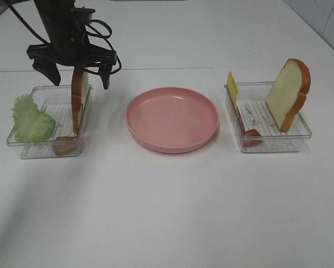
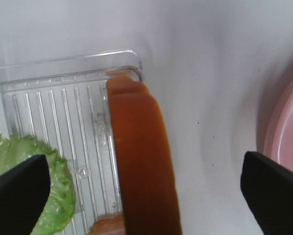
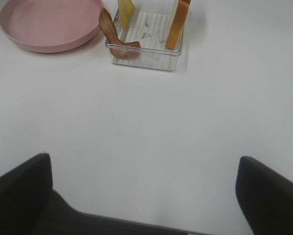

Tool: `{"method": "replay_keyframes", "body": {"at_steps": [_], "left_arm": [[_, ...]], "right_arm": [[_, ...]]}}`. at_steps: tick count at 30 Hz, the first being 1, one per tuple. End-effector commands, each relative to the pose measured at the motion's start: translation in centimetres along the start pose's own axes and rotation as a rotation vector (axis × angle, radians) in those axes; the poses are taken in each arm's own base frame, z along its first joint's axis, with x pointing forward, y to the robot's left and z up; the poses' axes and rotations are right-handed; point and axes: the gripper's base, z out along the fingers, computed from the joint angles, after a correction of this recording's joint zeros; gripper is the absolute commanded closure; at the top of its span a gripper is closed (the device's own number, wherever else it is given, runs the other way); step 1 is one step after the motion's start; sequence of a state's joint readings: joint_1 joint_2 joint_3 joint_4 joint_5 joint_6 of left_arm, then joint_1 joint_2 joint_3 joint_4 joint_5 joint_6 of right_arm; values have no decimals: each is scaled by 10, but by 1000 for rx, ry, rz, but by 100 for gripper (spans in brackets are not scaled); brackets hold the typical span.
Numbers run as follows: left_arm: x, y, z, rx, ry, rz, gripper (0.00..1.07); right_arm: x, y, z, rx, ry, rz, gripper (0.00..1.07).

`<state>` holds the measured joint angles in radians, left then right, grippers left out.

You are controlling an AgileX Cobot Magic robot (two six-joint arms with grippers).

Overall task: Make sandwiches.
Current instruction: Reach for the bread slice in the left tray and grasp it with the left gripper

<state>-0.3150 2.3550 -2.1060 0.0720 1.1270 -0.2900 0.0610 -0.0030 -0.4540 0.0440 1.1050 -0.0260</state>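
Note:
A white bread slice with an orange-brown crust (image 1: 79, 100) stands on edge along the right side of the left clear tray (image 1: 27, 149). Green lettuce (image 1: 33, 118) leans at that tray's left end and a bacon strip (image 1: 66, 146) lies at its front. My left gripper (image 1: 80, 77) is open, just above this slice, one finger on each side. The left wrist view shows the crust (image 2: 141, 161) between my fingertips (image 2: 16, 196), apart from them. The right tray (image 1: 300, 139) holds a second bread slice (image 1: 289, 94), yellow cheese (image 1: 232, 86) and bacon (image 1: 247, 125). My right gripper (image 3: 145, 193) is open and empty, well back from that tray (image 3: 146, 54).
A round pink plate (image 1: 172, 118) sits between the two trays, with nothing on it. Its rim shows in the left wrist view (image 2: 288, 132) and in the right wrist view (image 3: 48, 24). The white table (image 1: 167, 212) runs wide in front of the trays.

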Motion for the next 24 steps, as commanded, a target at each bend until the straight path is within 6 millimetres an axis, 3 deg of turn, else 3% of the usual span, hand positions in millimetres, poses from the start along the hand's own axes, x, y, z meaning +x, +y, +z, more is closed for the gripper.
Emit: {"method": "replay_keyframes", "body": {"at_steps": [1,8,15,20,21,22,23,24], "left_arm": [[-2,0,4,4,-16,1,9],[-1,0,18,-1,-4,6,9],[-2,-1,19,2,-16,6,13],[-2,-1,19,2,-16,6,28],[-2,-1,19,1,-15,6,33],[-2,0,19,1,-12,5,44],[-2,0,19,1,-12,5,44],[-1,0,19,-1,-10,6,51]], "right_arm": [[3,1,-5,0,-38,0,9],[3,1,-5,0,-38,0,9],[3,1,-5,0,-38,0,9],[3,1,-5,0,-38,0,9],[3,1,-5,0,-38,0,9],[3,1,-5,0,-38,0,9],[3,1,-5,0,-38,0,9],[3,1,-5,0,-38,0,9]]}}
